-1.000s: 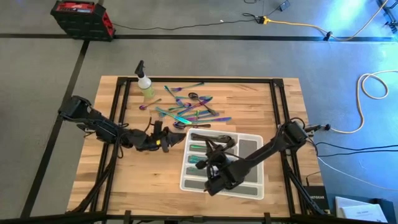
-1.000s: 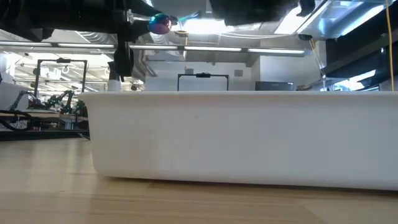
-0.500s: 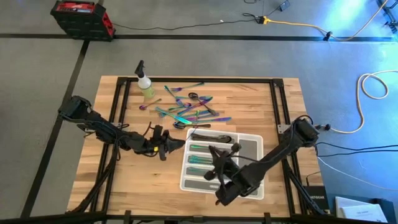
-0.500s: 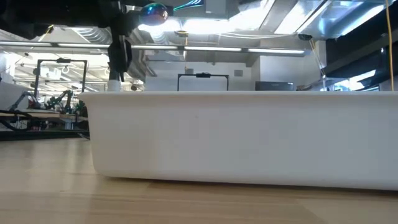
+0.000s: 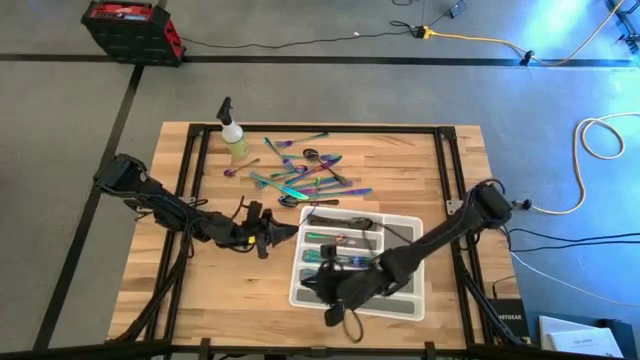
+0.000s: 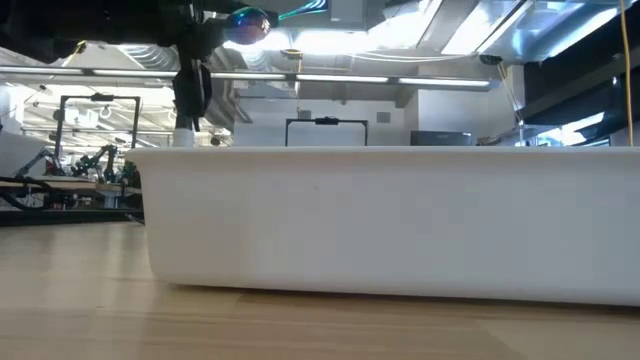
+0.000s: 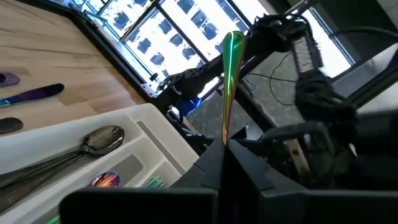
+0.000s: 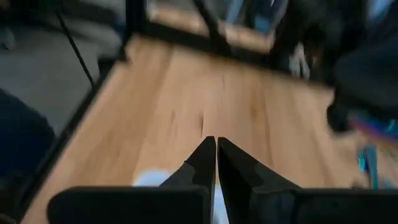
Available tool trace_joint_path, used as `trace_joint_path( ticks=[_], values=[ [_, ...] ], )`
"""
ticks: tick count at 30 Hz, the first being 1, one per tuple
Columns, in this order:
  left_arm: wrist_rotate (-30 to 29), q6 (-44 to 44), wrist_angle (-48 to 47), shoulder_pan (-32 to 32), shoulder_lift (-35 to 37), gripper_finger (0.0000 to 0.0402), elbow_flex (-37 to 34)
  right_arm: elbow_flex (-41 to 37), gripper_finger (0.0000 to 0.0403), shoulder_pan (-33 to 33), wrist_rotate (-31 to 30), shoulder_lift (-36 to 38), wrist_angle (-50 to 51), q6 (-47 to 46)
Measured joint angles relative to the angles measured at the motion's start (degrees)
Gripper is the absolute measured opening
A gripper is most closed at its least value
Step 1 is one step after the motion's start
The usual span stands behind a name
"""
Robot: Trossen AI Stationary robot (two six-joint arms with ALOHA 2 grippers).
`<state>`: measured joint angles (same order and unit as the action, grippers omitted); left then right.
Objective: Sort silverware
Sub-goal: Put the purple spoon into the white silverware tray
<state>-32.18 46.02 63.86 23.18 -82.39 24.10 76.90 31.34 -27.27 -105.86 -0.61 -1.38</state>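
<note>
Between its clamped fingers, left pincer (image 7: 225,146) grips 1 silverware piece (image 7: 231,81); right pincer (image 8: 216,163) clenched empty

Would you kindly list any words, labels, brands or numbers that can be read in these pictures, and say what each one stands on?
No text can be read with certainty.
Red and black case on the floor: a pale label strip, too small to read.
Dark box beside the table's right edge: white lettering, too small to read.
Spray bottle: no label visible.
White tray: plain wall, no marking.
</note>
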Motion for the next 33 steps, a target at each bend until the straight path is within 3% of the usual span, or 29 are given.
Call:
trace_joint_path(
  ticks=[4,7,10,18,25,33],
  values=[
    [-0.4,-0.2,-0.3,0.5,0.0,0.0000,0.0,-16.4,0.0000,-1.2,-1.2,5.6,-25.3,2.2],
    [-0.6,0.1,-0.3,0.5,0.0,0.0000,0.0,-27.5,0.0000,-1.5,-14.1,6.8,-45.1,3.5],
    [-1.0,0.3,-0.3,0.5,0.0,0.0000,0.0,-31.7,0.0000,-1.5,-25.0,6.4,-55.4,8.6],
    [-1.5,0.3,-0.9,0.5,0.0,0.0000,0.0,-25.2,0.0000,-4.6,-24.2,6.3,-52.7,22.7],
    [-1.2,1.3,-1.3,0.5,0.0,0.0000,0.0,-21.9,0.0000,-8.8,-19.5,6.3,-41.9,17.7],
    [-0.6,1.2,-1.5,0.6,0.0,0.0000,0.0,-20.5,0.0000,-10.5,-17.9,6.3,-41.5,19.6]
  ],
)
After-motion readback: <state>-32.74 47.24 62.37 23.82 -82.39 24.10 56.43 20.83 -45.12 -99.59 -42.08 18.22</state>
